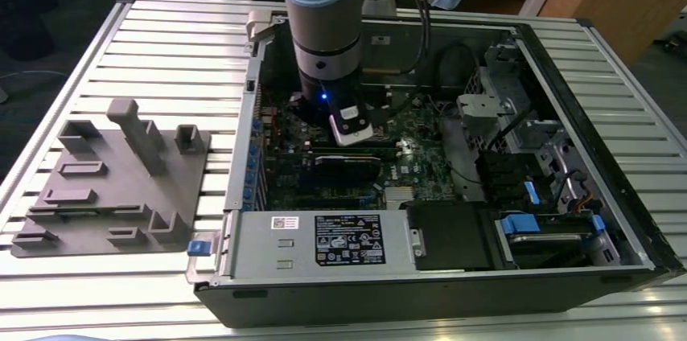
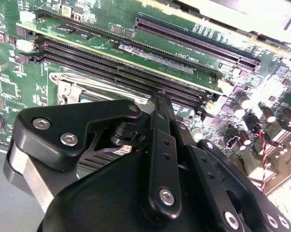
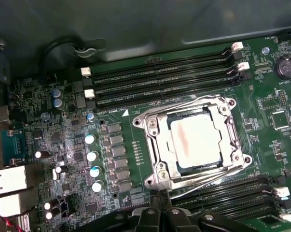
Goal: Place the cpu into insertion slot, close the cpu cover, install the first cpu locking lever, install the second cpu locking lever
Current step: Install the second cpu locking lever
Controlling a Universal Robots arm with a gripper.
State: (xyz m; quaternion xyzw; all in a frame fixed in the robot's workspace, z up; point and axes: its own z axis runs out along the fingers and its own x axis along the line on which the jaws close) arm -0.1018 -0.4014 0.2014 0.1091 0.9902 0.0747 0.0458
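Note:
The cpu (image 3: 200, 140), a silver-grey square with a faint reddish smear, lies seated in the insertion slot, which is hidden beneath it. The silver cpu cover (image 3: 155, 145) lies flat around it, and a corner of the cover (image 2: 68, 89) shows in the second wrist view. One thin locking lever (image 3: 184, 107) runs along the frame's side by the long memory slots. A second lever (image 3: 210, 175) runs along the opposite side and ends close to my gripper (image 3: 159, 194). My gripper (image 2: 159, 96) is shut, its black fingers meeting at the tip. In the exterior view the arm reaches down into the case, gripper (image 1: 349, 128) over the board.
Long black memory slots (image 3: 164, 79) flank the socket on both sides. Silver capacitors (image 3: 92, 154) stand beside it. The open computer case (image 1: 601, 148) walls the board in, with a power supply (image 1: 322, 240) at its front. A grey fixture block (image 1: 113, 188) sits on the slatted table.

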